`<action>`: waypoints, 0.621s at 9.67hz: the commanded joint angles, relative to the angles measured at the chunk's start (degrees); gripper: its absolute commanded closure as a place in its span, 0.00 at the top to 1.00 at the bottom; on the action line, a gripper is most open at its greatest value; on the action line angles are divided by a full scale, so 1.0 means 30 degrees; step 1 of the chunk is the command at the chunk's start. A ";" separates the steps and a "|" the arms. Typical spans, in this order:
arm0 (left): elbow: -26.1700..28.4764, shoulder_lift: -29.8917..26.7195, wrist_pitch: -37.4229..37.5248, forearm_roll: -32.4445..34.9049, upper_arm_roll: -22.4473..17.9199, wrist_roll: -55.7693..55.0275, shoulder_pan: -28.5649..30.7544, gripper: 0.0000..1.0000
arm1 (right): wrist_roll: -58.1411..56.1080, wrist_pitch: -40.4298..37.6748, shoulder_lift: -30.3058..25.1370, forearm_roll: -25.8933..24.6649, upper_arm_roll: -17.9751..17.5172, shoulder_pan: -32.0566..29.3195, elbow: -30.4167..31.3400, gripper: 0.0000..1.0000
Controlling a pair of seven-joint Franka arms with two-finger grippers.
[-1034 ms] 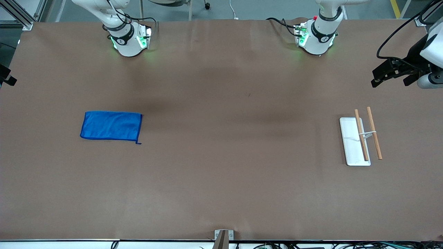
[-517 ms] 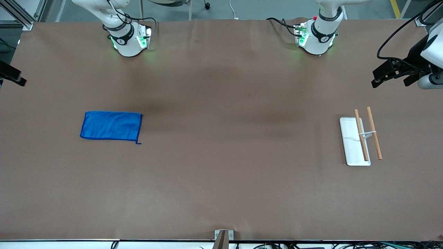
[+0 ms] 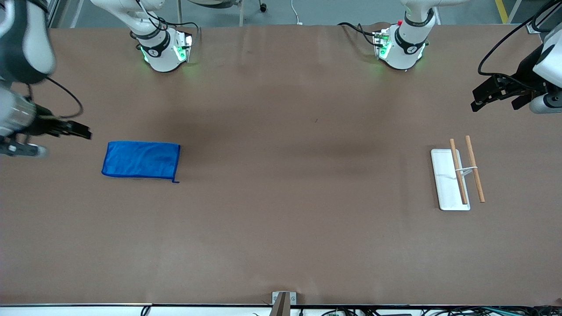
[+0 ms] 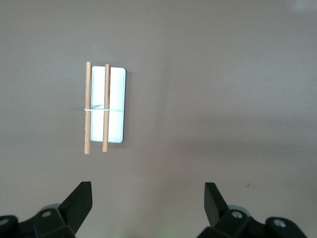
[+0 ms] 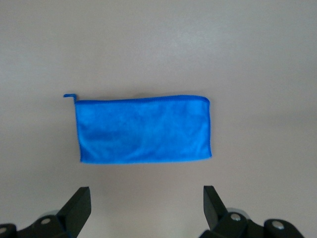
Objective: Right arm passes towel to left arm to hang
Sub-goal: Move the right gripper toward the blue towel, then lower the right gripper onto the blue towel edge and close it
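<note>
So far, nothing of the task seems done: the towel (image 3: pixel 141 159) lies flat on the brown table cover (image 3: pixel 281 228) toward the right arm's end of the table, not yet picked up. The right gripper (image 3: pixel 74 130) is moving down over the table just beside the towel, its fingers wide apart and empty; in the right wrist view the towel (image 5: pixel 143 129) shows whole beyond the two black fingertips (image 5: pixel 78 204). The left gripper (image 3: pixel 487 94) waits over the other end of the table, also spread open and holding nothing. The grasp, the handover and the hanging are, I judge, all left to do.

The towel is bright blue, soft and slightly fuzzy, a folded rectangle with a darker hem and a small loop (image 3: pixel 175 181) at one corner. The towel rack (image 3: pixel 456 177), toward the left arm's end, has a flat white oblong base (image 3: pixel 444 180) and two thin, round wooden bars (image 3: pixel 475 169), joined by a thin white piece. The table cover looks matte and smooth.
</note>
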State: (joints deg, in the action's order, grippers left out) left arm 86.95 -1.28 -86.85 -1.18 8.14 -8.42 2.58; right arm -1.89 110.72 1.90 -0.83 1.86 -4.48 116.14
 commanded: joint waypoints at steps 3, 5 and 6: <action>0.0109 0.0454 0.0005 0.0189 0.0042 0.0200 0.0049 1.00 | -0.0687 0.9325 0.1847 0.0160 -0.0328 0.0086 0.5925 1.00; 0.0109 0.0454 0.0005 0.0189 0.0042 0.0229 0.0049 1.00 | -0.1066 1.3291 0.3197 0.0131 -0.0357 0.0261 0.7600 1.00; 0.0109 0.0483 0.0005 0.0218 0.0042 0.0229 0.0049 1.00 | -0.1504 1.4583 0.3957 0.0131 -0.0328 0.0233 0.7896 0.96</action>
State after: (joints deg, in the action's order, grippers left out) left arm 86.94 -1.07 -86.85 -1.18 8.12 -8.37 2.64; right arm -4.46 150.64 12.34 -0.88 0.92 -3.86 138.26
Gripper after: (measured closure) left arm 0.000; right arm 0.009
